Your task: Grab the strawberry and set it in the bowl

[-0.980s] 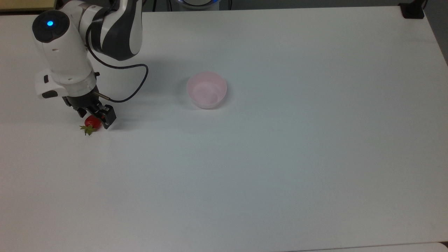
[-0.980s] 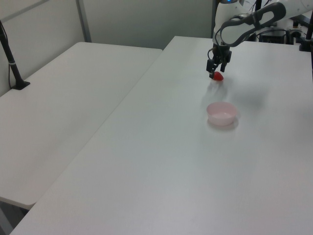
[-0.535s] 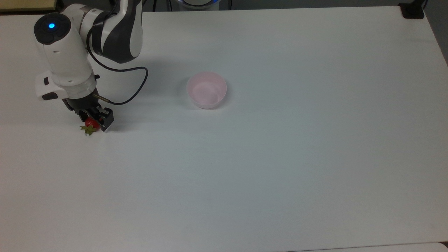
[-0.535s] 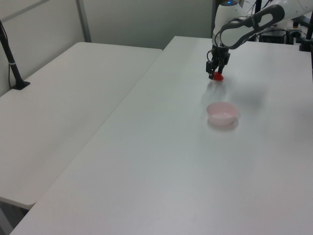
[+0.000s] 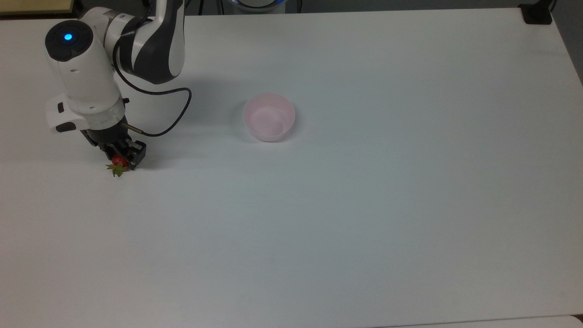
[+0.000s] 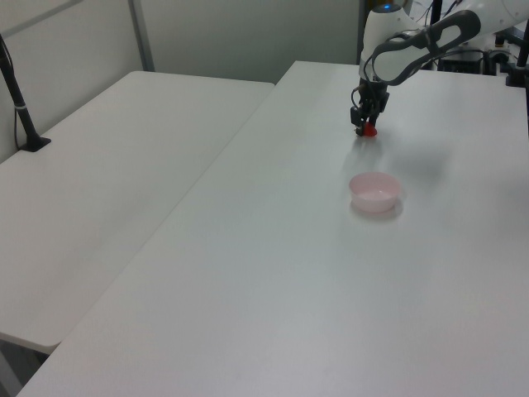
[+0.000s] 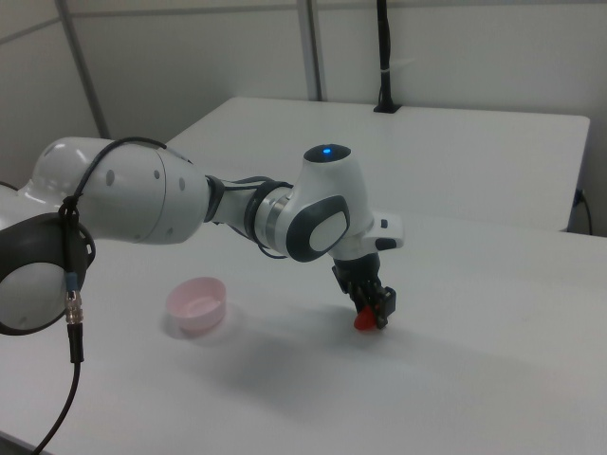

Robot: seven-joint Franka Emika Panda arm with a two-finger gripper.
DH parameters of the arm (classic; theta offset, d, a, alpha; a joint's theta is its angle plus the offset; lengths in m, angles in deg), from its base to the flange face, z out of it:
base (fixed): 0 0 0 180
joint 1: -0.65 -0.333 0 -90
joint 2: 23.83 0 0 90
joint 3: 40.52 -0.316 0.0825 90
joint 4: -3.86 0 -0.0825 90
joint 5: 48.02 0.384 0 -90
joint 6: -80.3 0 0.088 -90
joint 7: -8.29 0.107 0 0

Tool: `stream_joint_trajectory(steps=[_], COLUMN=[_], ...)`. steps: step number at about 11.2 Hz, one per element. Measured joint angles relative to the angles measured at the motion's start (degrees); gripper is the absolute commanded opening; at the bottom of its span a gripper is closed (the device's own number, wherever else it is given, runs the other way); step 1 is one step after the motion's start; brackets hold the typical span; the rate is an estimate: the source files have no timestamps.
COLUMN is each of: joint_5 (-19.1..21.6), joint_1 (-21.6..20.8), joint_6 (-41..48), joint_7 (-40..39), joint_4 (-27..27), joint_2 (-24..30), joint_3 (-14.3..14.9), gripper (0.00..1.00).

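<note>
Even, diffuse overhead light keeps the white tabletop (image 5: 364,205) bright, with no hard glare. In the top view a soft grey shadow spreads from the arm (image 5: 150,41) toward the top view's right, and a faint one rims the bowl (image 5: 268,116). In the right view a blurry shadow lies beneath the arm. Both side views look slightly soft and grainy.

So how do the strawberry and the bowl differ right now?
The strawberry is small, glossy red with a green cap; the bowl is wider, round and pale pink. The strawberry sits between the pincer fingers; the bowl stands alone and empty. Both rest on the white table.
</note>
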Motion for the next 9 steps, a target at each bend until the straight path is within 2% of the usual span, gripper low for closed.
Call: stream_joint_trajectory(steps=[5, 6, 7, 8, 9], joint_5=[-0.2, -0.2, -0.2, -0.3, -0.4], joint_1=[-0.4, -1.1, -2.1, -2.6, -2.5], joint_6=[2.3, 4.1, 5.4, 5.9, 5.9], joint_7=[-0.2, -0.3, -0.3, -0.5, -1.2], joint_4=[-0.3, -0.3, -0.3, -0.3, -0.2], joint_2=[1.4, 2.3, 2.9, 3.1, 3.1], joint_3=[-0.3, -0.6, -0.7, -0.7, -0.6], gripper=[0.47, 0.60, 0.78, 1.00, 1.00])
